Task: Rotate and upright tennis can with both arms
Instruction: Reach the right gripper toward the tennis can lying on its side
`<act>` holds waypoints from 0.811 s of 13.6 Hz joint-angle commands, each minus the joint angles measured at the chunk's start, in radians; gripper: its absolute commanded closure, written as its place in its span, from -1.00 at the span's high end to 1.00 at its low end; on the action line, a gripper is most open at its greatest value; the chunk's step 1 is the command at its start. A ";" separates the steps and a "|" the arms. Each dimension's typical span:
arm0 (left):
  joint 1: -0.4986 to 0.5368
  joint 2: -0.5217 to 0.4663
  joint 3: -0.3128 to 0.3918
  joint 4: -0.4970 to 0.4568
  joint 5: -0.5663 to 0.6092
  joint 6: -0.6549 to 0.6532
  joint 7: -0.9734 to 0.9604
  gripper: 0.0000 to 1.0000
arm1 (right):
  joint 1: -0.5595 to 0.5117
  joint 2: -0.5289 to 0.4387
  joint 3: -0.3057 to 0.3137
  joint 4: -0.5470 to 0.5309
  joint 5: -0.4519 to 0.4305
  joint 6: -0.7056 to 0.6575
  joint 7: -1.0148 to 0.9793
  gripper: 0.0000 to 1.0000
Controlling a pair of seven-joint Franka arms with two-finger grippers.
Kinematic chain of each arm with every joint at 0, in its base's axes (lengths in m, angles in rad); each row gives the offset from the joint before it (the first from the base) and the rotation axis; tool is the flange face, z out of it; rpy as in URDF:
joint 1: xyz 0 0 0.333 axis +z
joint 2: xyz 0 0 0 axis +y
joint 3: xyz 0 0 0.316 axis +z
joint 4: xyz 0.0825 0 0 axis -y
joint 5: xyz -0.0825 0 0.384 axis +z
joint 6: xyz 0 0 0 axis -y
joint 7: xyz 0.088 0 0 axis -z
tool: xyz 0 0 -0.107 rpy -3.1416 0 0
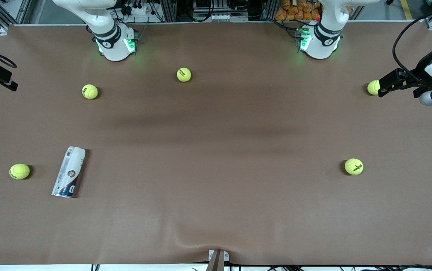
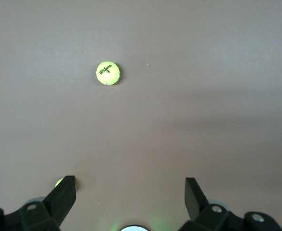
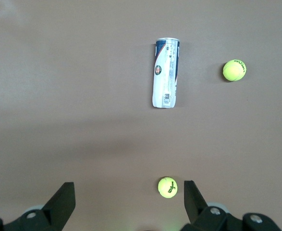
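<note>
Front view shows the tennis can (image 1: 69, 172) lying on its side on the brown bench (image 1: 216, 210) toward the right arm's end, a tennis ball (image 1: 19, 171) just beside it; four more balls lie scattered well apart. Left wrist view shows the left tool (image 2: 130, 190) with fingers spread wide, empty, over bare bench near a Wilson ball (image 2: 107, 73). Right wrist view shows the right tool (image 3: 129, 192) likewise wide open and empty, high over the bench, the can apart from it.
</note>
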 commanded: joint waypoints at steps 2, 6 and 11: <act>0.008 0.002 -0.004 0.007 -0.004 0.004 0.011 1.00 | 0.001 -0.012 -0.001 -0.009 0.000 0.002 -0.009 1.00; 0.008 0.008 -0.004 0.007 -0.010 0.004 0.007 1.00 | -0.008 0.012 -0.003 -0.031 0.000 0.008 -0.008 1.00; 0.008 0.004 -0.004 0.007 -0.007 0.004 -0.006 1.00 | -0.057 0.239 -0.006 -0.075 -0.007 0.174 -0.006 1.00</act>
